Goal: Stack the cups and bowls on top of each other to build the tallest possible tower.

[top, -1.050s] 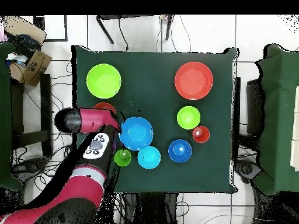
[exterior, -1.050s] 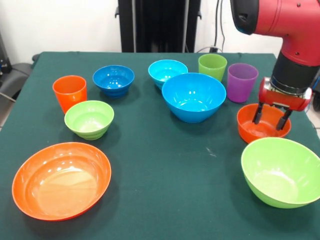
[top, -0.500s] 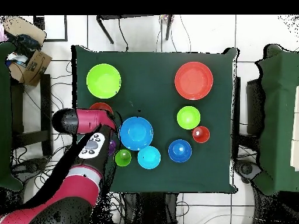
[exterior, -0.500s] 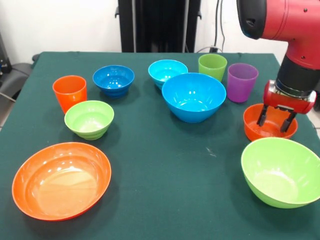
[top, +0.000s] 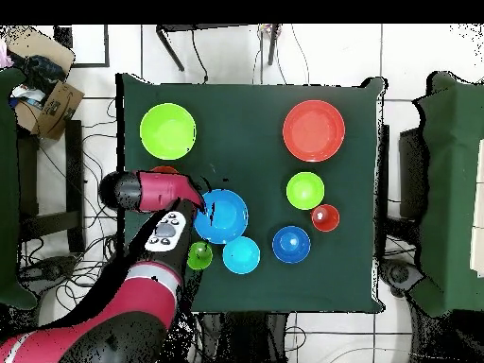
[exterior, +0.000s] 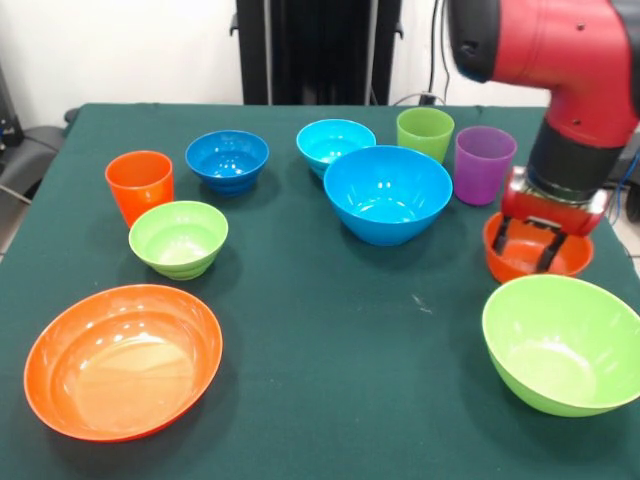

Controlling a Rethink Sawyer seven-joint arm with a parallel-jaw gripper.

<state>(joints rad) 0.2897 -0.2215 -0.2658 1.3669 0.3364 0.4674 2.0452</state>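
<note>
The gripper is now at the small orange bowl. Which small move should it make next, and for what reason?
Probably keep the gripper open and push the small orange bowl from inside, to the left in the front view. Its fingers are spread and reach down into that bowl, one close to the near wall, and nothing is stacked yet: every cup and bowl stands alone, so shifting the bowl before a first grasp seems due.

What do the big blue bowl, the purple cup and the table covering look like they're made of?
The big blue bowl looks like glossy moulded plastic: bright highlights sit on its inner wall. The purple cup seems plastic too, smooth but duller, with a slightly see-through look. The table covering appears to be dark green cloth, matte with no shine, though the weave is not visible.
</note>
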